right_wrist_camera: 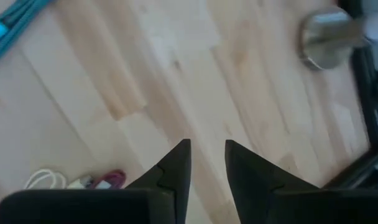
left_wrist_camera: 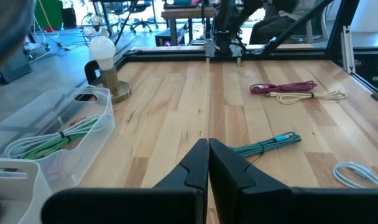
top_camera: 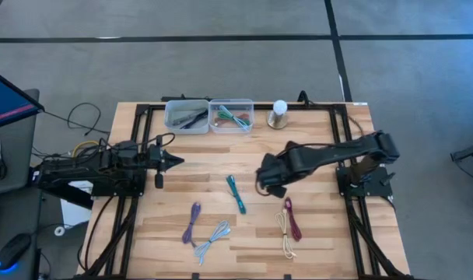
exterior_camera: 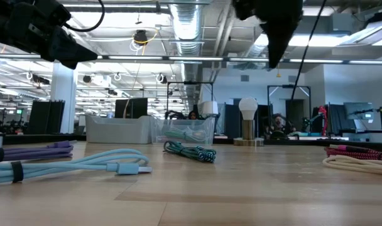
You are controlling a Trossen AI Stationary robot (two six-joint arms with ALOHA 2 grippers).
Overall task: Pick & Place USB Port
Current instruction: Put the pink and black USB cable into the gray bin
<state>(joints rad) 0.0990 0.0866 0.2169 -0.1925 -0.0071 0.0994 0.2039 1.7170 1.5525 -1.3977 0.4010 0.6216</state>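
At the left edge of the table (top_camera: pixel 314 148) the left gripper (top_camera: pixel 173 161) is parked, its fingers pressed together with nothing between them. On the near part of the boards, from left to right, five bundled USB cables are seen: a purple cable (top_camera: pixel 193 222), a light blue cable (top_camera: pixel 211 239), a teal cable (top_camera: pixel 236 193) nearer the centre, then a cream cable (top_camera: pixel 284 233) and a magenta cable (top_camera: pixel 292 219) side by side. At the far edge a grey bin (top_camera: pixel 186 116) and a clear bin (top_camera: pixel 231 115) are set, each already containing cables; a lamp-like object (top_camera: pixel 279 113) stands to their right. The right gripper (top_camera: pixel 269 181) is held above bare wood between the teal and magenta cables, its fingers narrowly parted and empty. The task is judged partly done: some cables are binned, five remain, none is grasped yet.
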